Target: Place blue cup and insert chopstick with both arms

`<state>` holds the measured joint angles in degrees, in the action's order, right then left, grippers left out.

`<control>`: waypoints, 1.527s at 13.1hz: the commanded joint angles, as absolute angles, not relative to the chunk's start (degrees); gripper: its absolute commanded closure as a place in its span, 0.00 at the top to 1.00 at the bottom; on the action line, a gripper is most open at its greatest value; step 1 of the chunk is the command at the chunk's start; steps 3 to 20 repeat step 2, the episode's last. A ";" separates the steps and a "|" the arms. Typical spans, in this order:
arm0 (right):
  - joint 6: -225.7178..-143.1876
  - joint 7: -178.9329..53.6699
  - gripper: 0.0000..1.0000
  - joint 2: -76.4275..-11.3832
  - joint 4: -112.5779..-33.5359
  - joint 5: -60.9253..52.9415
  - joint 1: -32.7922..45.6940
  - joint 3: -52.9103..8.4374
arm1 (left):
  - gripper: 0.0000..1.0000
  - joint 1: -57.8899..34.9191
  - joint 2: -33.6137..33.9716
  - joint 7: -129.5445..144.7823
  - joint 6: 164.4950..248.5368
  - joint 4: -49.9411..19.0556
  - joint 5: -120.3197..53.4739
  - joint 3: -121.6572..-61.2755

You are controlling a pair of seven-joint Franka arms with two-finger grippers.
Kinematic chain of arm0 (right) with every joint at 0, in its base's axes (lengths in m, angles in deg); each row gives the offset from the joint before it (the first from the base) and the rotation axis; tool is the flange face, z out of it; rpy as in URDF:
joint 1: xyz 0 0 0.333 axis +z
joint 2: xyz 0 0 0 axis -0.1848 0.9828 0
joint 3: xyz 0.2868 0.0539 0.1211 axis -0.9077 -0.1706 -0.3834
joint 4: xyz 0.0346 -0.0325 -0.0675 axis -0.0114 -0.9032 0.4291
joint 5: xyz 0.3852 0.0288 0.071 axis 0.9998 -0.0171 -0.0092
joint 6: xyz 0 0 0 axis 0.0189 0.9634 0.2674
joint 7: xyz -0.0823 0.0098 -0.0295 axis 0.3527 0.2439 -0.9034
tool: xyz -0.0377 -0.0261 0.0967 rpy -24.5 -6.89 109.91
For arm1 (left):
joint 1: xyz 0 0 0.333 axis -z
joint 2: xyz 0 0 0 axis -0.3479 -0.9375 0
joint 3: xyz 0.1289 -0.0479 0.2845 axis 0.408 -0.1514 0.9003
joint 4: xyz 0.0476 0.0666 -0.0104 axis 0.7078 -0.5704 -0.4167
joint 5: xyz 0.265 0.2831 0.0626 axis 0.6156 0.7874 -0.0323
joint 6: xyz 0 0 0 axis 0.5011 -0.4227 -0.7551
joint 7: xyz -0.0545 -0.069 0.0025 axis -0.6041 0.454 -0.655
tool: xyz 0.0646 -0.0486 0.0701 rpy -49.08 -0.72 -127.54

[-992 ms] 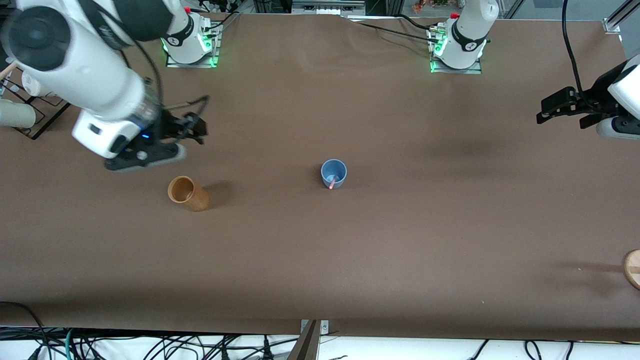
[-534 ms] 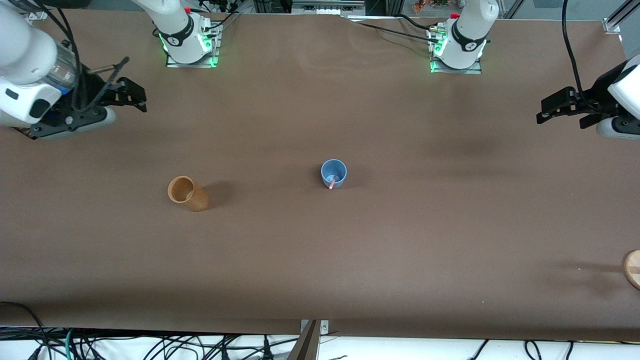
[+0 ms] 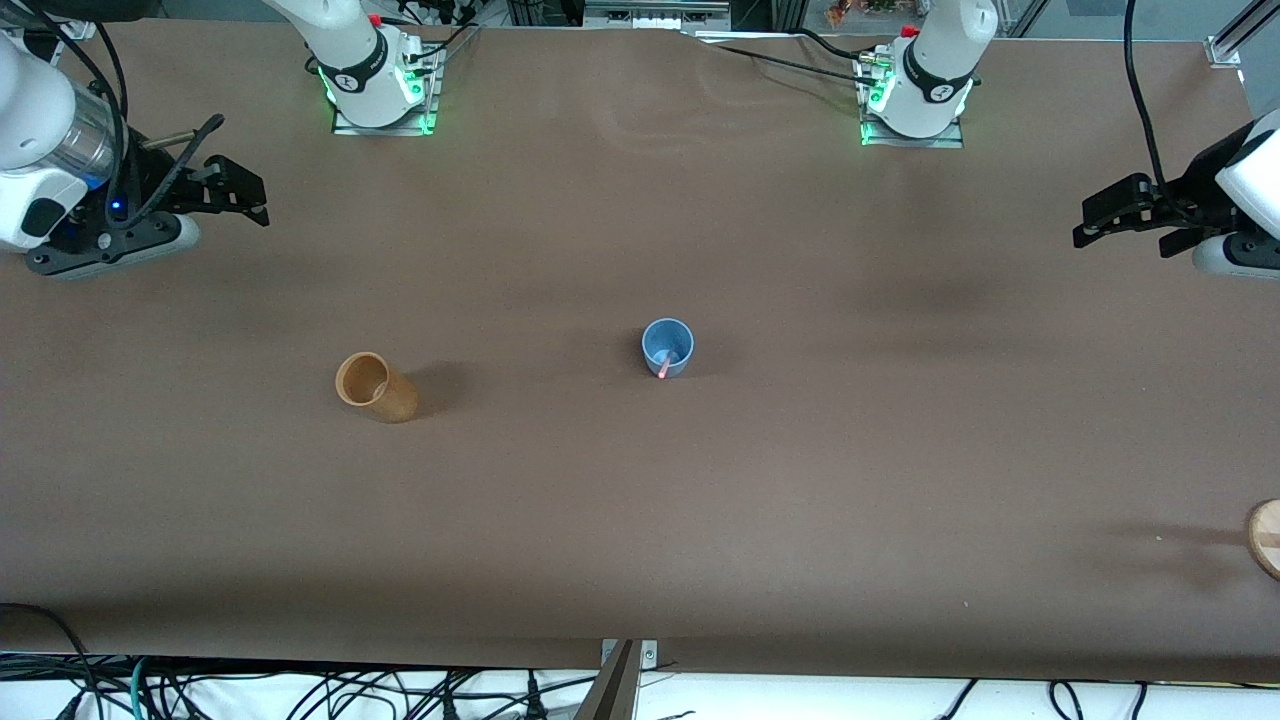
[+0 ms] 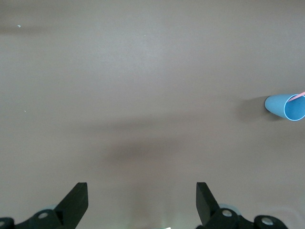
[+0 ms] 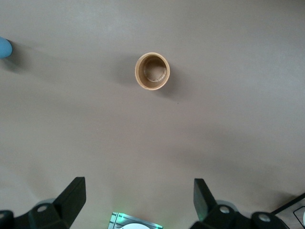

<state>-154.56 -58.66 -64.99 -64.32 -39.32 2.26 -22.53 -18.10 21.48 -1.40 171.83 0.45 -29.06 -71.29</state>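
The blue cup (image 3: 667, 347) stands upright near the middle of the table, with the pink chopstick (image 3: 666, 365) leaning inside it against the rim. The left wrist view shows the blue cup (image 4: 286, 106) and the chopstick (image 4: 299, 95) far off. In the right wrist view only an edge of the blue cup (image 5: 4, 47) shows. My right gripper (image 3: 240, 192) hovers open and empty over the right arm's end of the table; in its own wrist view the right gripper (image 5: 139, 188) has bare table between its fingers. My left gripper (image 3: 1085, 222) waits open over the left arm's end, and its wrist view shows the left gripper (image 4: 142, 191) empty.
An orange-brown cup (image 3: 375, 387) stands toward the right arm's end, about as near the front camera as the blue cup; the right wrist view looks down into the orange-brown cup (image 5: 152, 71). A round wooden piece (image 3: 1265, 538) lies at the table edge by the left arm's end.
My right arm has pulled back from above the orange-brown cup to its own end of the table, gripper staying open. The left arm, cups and chopstick have not moved.
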 commanded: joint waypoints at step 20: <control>-154.18 -57.91 1.00 -64.91 -63.42 -38.55 2.18 -22.41 | 1.00 -18.07 21.76 -2.35 171.44 0.42 -29.18 -71.12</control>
